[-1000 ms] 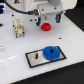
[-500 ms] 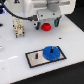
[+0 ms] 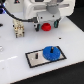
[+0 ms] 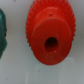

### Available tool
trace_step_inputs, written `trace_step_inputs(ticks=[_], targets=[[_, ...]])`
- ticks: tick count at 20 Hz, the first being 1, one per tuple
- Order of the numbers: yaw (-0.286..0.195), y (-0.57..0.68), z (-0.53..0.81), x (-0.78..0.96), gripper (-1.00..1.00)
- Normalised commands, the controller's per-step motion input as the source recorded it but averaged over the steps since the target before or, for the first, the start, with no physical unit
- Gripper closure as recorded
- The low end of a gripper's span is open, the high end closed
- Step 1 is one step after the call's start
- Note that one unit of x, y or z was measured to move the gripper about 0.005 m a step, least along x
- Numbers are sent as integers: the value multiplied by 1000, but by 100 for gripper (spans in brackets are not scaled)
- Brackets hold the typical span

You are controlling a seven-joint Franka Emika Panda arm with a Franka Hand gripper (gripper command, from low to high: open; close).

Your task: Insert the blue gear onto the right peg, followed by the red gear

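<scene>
The blue gear (image 3: 50, 52) lies flat on the black plate (image 3: 31, 62), over the plate's end on the exterior view's right. The right peg sticks up through its centre hole. A thin dark pin (image 3: 37, 57) stands free on the plate's other half. The red gear (image 3: 46, 26) rests on the white table further back, and it fills the wrist view as a red toothed disc with a dark centre hole (image 4: 50, 34). My gripper (image 3: 46, 23) hangs right above it, open, with one finger on each side and nothing held. The wrist view shows one finger at its left edge.
A small beige block with dark slots (image 3: 19, 29) stands on the table to the exterior view's left of the red gear. In the wrist view a dark green gripper finger shows at the picture's edge beside the red gear.
The arm has come down towards the red gear. Both gears and the plate lie where they were.
</scene>
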Motion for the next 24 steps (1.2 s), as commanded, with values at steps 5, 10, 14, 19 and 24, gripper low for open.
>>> trace_step_inputs(ticks=[5, 10, 14, 19, 24], targets=[[0, 65, -78, -195, 100], [0, 30, 47, 2, 100], [0, 45, 439, 115, 100], [0, 31, 574, 335, 100], [0, -110, 586, 595, 100]])
